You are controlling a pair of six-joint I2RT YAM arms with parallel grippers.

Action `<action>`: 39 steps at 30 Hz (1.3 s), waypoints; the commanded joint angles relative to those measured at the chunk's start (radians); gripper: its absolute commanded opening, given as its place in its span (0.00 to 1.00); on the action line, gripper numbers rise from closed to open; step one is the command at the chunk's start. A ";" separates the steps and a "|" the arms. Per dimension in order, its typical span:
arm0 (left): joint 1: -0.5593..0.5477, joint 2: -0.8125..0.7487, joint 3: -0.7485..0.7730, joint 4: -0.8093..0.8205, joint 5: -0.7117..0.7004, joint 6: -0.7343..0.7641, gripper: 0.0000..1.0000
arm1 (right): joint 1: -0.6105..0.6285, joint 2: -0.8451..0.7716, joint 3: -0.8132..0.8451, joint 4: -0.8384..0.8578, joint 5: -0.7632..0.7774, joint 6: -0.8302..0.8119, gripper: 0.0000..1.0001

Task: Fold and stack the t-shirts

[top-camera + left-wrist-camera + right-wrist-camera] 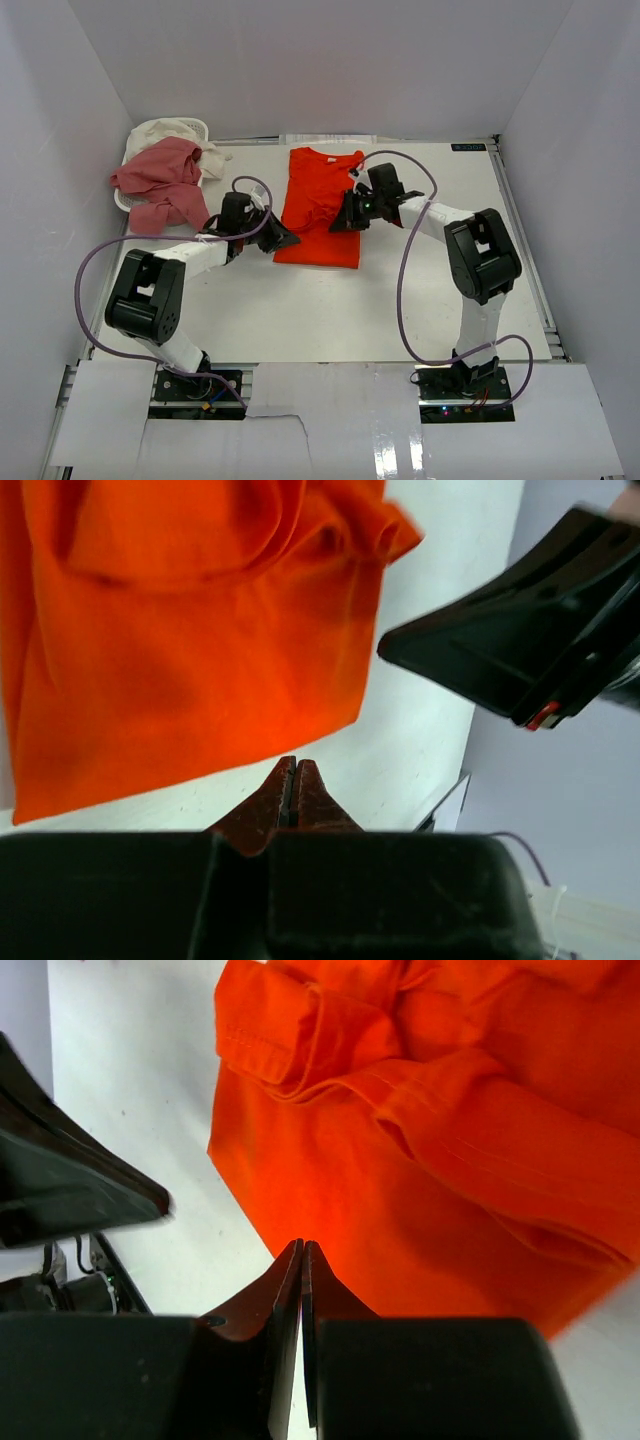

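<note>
Only the orange-red shirt is partly folded. The pink shirt and cream shirt are left at the basket. The left gripper and right gripper are pinched closed, empty.

Far left corner of the table: the basket, tucked against the back wall. Inside it sits a bundled t-shirt, and in front of that a draped t-shirt hangs over the near rim and spills onto the table. Well to the right, mid-table toward the back, lies the spread t-shirt, collar at the far edge. The left gripper sits just beside its near left corner. The right gripper is over its right side, possibly touching.
</note>
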 commanded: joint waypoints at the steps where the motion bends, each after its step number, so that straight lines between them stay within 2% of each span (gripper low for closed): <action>1: -0.038 -0.003 -0.035 0.108 0.049 0.032 0.00 | 0.027 0.061 -0.002 0.175 -0.106 0.085 0.08; 5: -0.045 0.016 -0.052 0.154 0.049 0.041 0.00 | 0.052 0.120 0.022 0.247 -0.123 0.126 0.08; 15: -0.067 0.161 0.000 0.226 0.087 0.063 0.00 | 0.090 0.228 0.100 0.258 -0.068 0.134 0.08; 21: -0.105 0.235 0.002 0.257 0.084 0.075 0.00 | 0.092 0.235 0.116 0.249 -0.036 0.117 0.08; 31: -0.130 0.352 -0.060 0.261 -0.021 0.081 0.00 | 0.092 0.273 0.144 0.224 -0.005 0.091 0.08; 39: -0.148 0.347 -0.118 0.261 -0.092 0.095 0.00 | 0.092 0.314 0.150 0.226 0.038 0.074 0.08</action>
